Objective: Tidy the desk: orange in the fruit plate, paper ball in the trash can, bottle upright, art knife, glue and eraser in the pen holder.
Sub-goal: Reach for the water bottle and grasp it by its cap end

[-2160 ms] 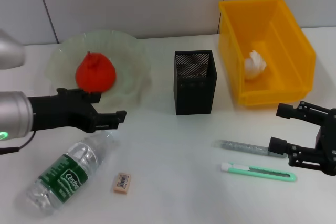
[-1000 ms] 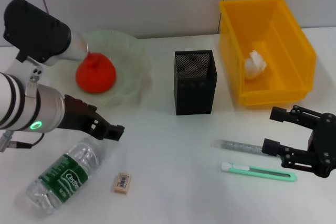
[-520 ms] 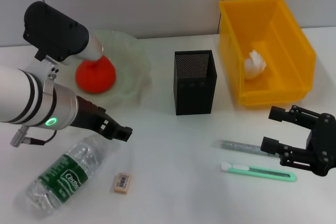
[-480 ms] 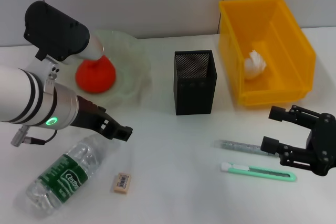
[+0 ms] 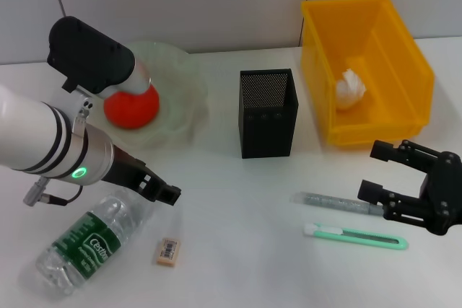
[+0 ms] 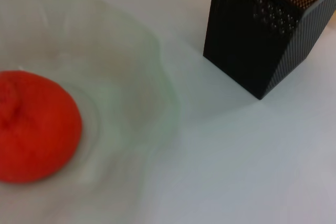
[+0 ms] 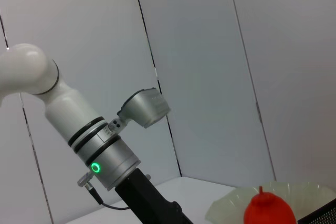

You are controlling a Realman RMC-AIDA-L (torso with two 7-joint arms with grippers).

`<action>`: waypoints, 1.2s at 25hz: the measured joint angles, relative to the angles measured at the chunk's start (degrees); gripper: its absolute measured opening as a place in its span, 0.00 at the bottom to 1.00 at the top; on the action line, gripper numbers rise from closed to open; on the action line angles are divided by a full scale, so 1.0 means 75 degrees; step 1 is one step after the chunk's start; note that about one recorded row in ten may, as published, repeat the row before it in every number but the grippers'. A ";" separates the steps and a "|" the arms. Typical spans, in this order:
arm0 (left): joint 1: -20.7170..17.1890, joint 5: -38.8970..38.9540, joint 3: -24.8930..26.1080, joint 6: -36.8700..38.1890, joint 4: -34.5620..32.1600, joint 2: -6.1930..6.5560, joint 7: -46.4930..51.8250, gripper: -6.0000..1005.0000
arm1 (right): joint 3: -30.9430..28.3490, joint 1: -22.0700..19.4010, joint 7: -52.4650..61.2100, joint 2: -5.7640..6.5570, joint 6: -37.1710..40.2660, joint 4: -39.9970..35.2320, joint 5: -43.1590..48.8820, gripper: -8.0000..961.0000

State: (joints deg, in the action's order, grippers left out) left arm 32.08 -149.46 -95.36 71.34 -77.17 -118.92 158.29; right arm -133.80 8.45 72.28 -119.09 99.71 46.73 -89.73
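Bottle-righting step in hand: left claw (image 5: 164, 191), spread unclear, just beside lying bottle (image 5: 86, 242); lowering and pinching required next.

orange: round red-orange fruit (image 5: 131, 106), sitting in the pale green translucent wavy-rimmed plate (image 5: 180, 99), far left
paper ball: crumpled white wad (image 5: 350, 90), inside the yellow plastic bin (image 5: 401, 70), far right
bottle: clear plastic, green label (image 5: 88, 242), lying on its side, near left
eraser: small tan block (image 5: 168, 251), just right of the bottle
pen holder: black mesh square cup (image 5: 268, 113), upright, centre
glue: slim grey stick (image 5: 336, 202), lying flat, near right
art knife: mint-green cutter (image 5: 355, 236), lying flat just nearer than the glue
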 joint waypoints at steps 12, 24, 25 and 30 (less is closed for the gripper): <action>0.0100 -0.0090 0.0043 -0.0174 0.0397 -0.0003 -0.0024 0.80 | 0.0005 0.0075 -0.0028 -0.0001 -0.0011 -0.0067 0.0003 0.82; 0.0348 -0.0112 0.0071 -0.0332 0.0909 -0.0012 -0.0047 0.75 | 0.0005 0.0153 -0.0047 -0.0001 -0.0120 -0.0139 0.0012 0.82; 0.0348 -0.0112 0.0071 -0.0332 0.0909 -0.0012 -0.0047 0.75 | 0.0005 0.0156 -0.0048 -0.0001 -0.0121 -0.0139 0.0012 0.82; 0.0362 -0.0111 0.0071 -0.0365 0.0929 -0.0012 -0.0063 0.73 | 0.0004 0.0164 -0.0061 -0.0001 -0.0123 -0.0140 -0.0027 0.82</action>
State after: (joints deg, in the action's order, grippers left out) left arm 34.79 -150.30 -94.83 68.60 -70.21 -119.00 157.82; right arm -133.77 9.68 71.82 -119.09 98.79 45.69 -89.93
